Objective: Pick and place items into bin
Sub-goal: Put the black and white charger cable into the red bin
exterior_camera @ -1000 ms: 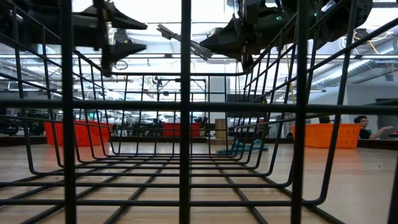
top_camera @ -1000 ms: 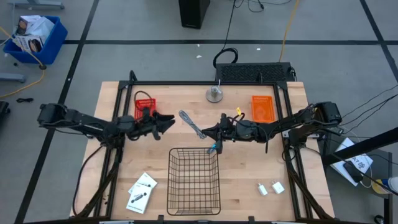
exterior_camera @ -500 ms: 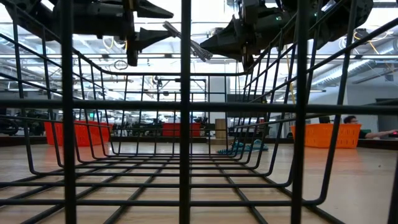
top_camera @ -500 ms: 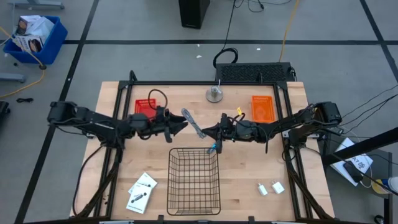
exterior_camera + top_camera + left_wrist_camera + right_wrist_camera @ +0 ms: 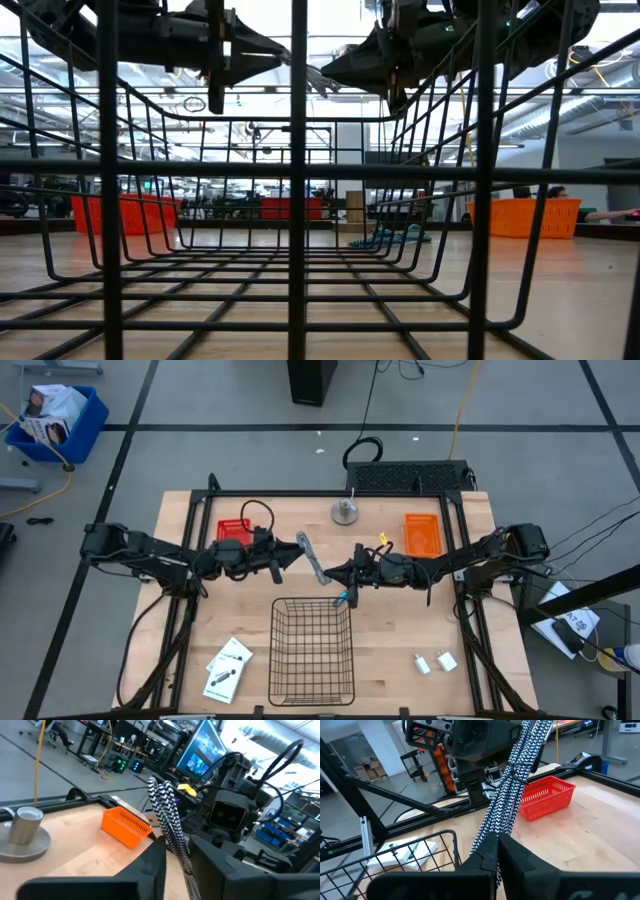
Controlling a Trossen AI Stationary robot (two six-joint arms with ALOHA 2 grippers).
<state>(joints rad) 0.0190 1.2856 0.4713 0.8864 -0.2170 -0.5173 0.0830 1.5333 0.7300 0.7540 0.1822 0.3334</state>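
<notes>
A doubled black-and-white braided cord (image 5: 312,560) hangs in the air over the far edge of the wire bin (image 5: 273,650), slanting from far left to near right. My right gripper (image 5: 333,574) is shut on its near right end. My left gripper (image 5: 296,550), reaching in level from the table's left, has its fingers closing around the cord's other end. Two small white blocks (image 5: 434,662) lie near the front right. White card packets (image 5: 228,668) lie at the front left. My left gripper is closing on the cord (image 5: 176,837) between its two fingers, close to its far left end. It comes in level from the table's left. The cord runs on past the fingers, clear of the table. My right gripper pinches the cord's strands (image 5: 489,834) between its two shut fingers at the near right end. It comes in level from the table's right. The cord slants up and away from the fingers, lifted clear of the table and the bin.
A red basket (image 5: 232,530) stands at the far left of the table and an orange one (image 5: 422,533) at the far right. A metal weight (image 5: 346,512) stands at the far middle. The wire bin's walls (image 5: 295,200) fill the low view.
My left gripper has moved toward the table's right up to the cord's far left end, and its fingers are closing around the cord. My right gripper has stayed where it was, but the cord's far end has swung toward the table's right.
</notes>
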